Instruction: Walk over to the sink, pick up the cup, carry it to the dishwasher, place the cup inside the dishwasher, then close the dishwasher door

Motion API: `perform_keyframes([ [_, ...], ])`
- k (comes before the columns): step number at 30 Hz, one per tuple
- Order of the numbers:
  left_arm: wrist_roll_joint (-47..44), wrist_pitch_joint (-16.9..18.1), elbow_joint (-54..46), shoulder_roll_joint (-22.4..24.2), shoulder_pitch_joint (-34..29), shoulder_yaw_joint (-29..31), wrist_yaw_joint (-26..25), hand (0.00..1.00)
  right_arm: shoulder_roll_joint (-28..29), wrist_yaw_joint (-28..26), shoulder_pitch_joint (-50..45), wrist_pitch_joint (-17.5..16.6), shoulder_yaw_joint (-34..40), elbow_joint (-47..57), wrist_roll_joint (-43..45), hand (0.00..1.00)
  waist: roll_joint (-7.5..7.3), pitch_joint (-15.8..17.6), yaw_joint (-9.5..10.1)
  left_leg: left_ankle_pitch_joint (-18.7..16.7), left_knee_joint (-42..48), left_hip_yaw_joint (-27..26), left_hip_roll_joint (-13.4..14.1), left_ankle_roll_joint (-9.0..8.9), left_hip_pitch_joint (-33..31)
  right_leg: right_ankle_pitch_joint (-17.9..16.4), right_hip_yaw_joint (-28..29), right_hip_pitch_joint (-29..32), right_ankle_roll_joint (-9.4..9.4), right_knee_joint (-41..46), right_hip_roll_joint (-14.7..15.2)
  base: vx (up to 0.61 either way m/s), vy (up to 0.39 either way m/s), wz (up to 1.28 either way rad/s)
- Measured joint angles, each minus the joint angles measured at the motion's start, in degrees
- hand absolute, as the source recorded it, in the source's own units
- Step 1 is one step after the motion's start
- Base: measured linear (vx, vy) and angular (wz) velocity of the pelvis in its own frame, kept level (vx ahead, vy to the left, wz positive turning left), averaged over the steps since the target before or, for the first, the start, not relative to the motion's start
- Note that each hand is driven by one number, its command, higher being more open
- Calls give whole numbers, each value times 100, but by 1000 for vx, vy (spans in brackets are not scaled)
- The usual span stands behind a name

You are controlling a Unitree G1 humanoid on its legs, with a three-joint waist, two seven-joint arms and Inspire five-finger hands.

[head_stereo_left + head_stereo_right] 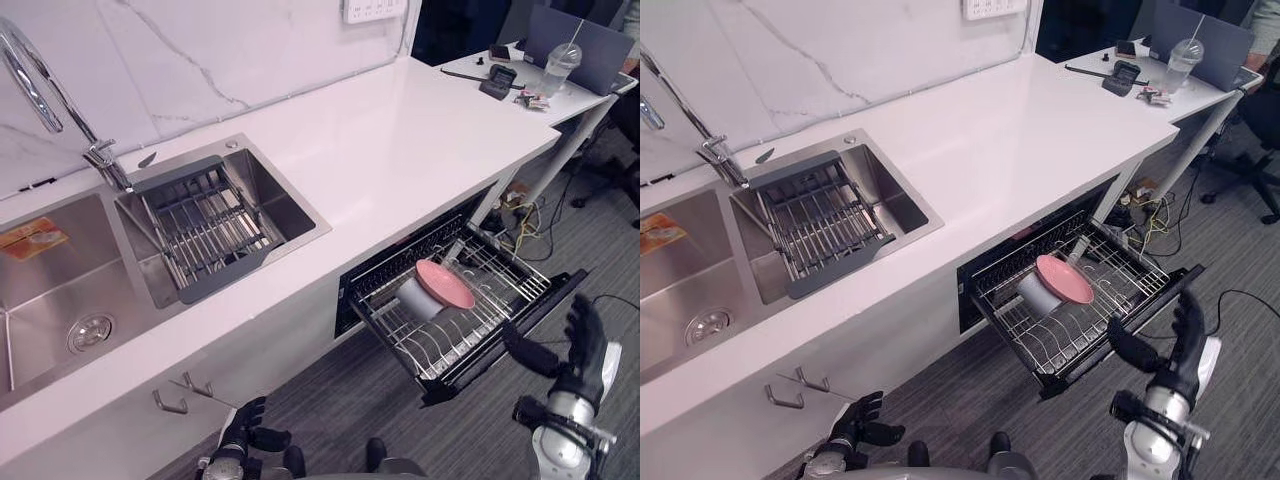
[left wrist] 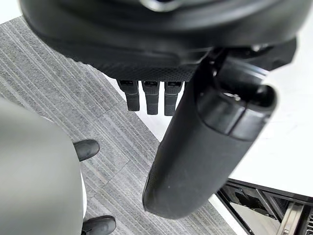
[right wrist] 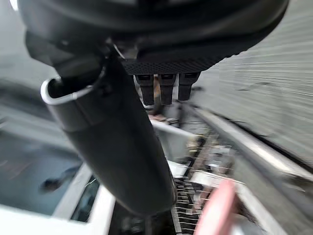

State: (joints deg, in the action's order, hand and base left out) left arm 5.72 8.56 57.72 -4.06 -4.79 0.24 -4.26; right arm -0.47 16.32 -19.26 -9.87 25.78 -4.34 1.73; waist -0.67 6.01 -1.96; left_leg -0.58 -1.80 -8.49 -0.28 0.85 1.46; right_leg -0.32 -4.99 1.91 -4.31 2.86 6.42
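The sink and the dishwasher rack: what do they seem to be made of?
The sink is likely stainless steel with a brushed finish: even grey metal with soft, dull reflections. The dishwasher rack looks like thin metal wire, perhaps chromed or plain steel: bright, shiny crossed rods with open gaps between them.

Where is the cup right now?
In the left eye view the cup lies in the open dishwasher rack at lower right, below the counter, next to the pink plate, with the right robot hand open nearby.
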Motion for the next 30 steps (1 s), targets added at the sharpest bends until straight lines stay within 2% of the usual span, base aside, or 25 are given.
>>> perform_keyframes([
  [5,-27,-69,-124,44,-61,118,0,90,278,-159,28,16,164,-742,1394,90,16,-12,53,-107,70,-99,26,-11,23,-66,19,-10,7,89,-5,2,4,-5],
  [7,-213,-73,-128,64,-71,191,18,90,343,-296,70,-2,261,-1104,2192,90,26,-10,113,-264,245,-198,51,-9,37,-185,87,3,3,259,-5,10,8,-15],
  [10,-362,-72,-130,78,-78,267,46,90,363,-402,155,-67,318,-1440,2846,90,36,6,130,-422,416,-328,82,15,-18,-319,145,106,-2,463,10,28,10,-11],
  [12,-411,-72,-130,73,-33,293,47,90,393,-503,367,-164,453,-1752,3317,90,32,108,143,-501,532,-387,101,5,-58,-380,155,146,-8,562,23,36,10,-4],
  [15,-459,-69,-140,89,75,331,54,90,396,-599,779,-214,707,-2233,4009,90,43,253,267,-635,756,-619,156,-36,-190,-462,179,252,-36,691,64,39,20,-3],
  [20,-474,-70,-132,88,227,313,68,90,395,-864,1231,-218,751,-2441,4653,90,50,442,364,-718,959,-841,137,-45,-345,-588,117,323,-107,807,182,46,46,12],
  [23,-484,-63,-160,79,247,225,82,90,370,-897,1442,-289,768,-2616,4720,90,58,459,433,-708,1001,-950,130,-28,-355,-609,68,323,-124,809,223,64,46,9],
  [30,-459,-16,-198,-6,295,-81,166,90,-4,-981,1507,-364,193,-2853,4896,90,73,577,428,-652,943,-852,36,25,-348,-607,26,318,-128,782,272,26,34,1],
])
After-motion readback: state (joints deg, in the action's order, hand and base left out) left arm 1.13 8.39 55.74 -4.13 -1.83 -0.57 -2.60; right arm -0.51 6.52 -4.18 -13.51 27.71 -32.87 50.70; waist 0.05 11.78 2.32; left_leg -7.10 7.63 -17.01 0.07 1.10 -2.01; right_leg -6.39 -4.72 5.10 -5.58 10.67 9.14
